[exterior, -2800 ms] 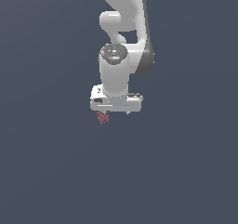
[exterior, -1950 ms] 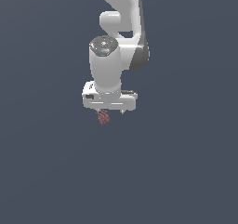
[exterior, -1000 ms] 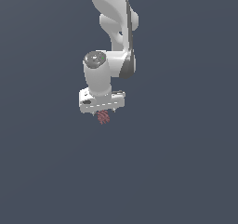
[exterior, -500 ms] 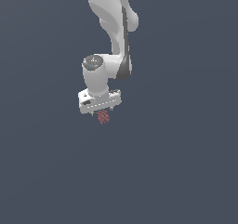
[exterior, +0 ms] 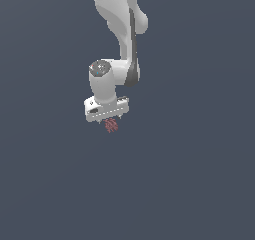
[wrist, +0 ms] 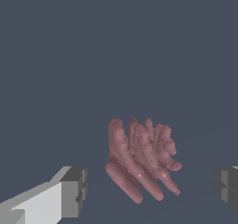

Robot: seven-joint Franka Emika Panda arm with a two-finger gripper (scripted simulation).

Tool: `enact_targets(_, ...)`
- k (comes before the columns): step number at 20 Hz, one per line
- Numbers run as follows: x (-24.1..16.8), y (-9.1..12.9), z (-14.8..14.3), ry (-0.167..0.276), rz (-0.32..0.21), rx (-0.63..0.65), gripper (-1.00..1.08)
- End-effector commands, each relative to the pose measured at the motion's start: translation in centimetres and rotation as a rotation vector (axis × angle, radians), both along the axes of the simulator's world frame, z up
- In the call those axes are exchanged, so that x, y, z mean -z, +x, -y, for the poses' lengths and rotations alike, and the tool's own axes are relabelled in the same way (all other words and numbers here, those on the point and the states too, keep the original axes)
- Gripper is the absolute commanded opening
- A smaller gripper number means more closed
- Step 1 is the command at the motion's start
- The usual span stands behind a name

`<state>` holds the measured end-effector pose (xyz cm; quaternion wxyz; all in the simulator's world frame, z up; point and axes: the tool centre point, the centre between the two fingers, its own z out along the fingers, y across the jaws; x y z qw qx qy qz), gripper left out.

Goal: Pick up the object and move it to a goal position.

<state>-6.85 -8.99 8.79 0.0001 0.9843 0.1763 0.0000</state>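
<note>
Below the white hand, exterior view: the object (exterior: 111, 126), a small dull-red spiky clump, sits just under the jaws
Arm, exterior view: the white Panda arm (exterior: 121, 30) comes down from the top edge and bends toward the exterior view's left at the wrist
Jaws, exterior view: the jaws (exterior: 109, 120) point downward at the clump; their fingers are too small here to tell apart
Surface, exterior view: plain dark grey-blue surface (exterior: 199, 174) all around, no markings visible
Object, wrist view: the object (wrist: 142, 159) shows as a cluster of ridged, finger-like lobes fanned out together, lying between the two fingertips
Fingertips, wrist view: one grey pad (wrist: 74, 192) on a white finger stands to one side, the other grey pad (wrist: 227, 188) at the opposite edge
Jaw state, wrist view: spread wide, with clear gaps between each pad and the clump; neither pad touches it
Contact with surface: cannot tell whether the clump rests on the surface
</note>
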Motion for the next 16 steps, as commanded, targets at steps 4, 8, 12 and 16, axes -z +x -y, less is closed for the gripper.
enact_targets(4, 1.9, -0.1, 0.0, 0.000, 0.000, -0.002, 1.00)
enact_targets(8, 3.8, -0.2, 0.0, 0.000, 0.000, -0.003, 1.00)
enact_targets(12, 4.7, -0.1, 0.0, 0.000, 0.000, -0.004, 1.00)
enact_targets(16, 4.8, -0.1, 0.0, 0.000, 0.000, -0.004, -1.00)
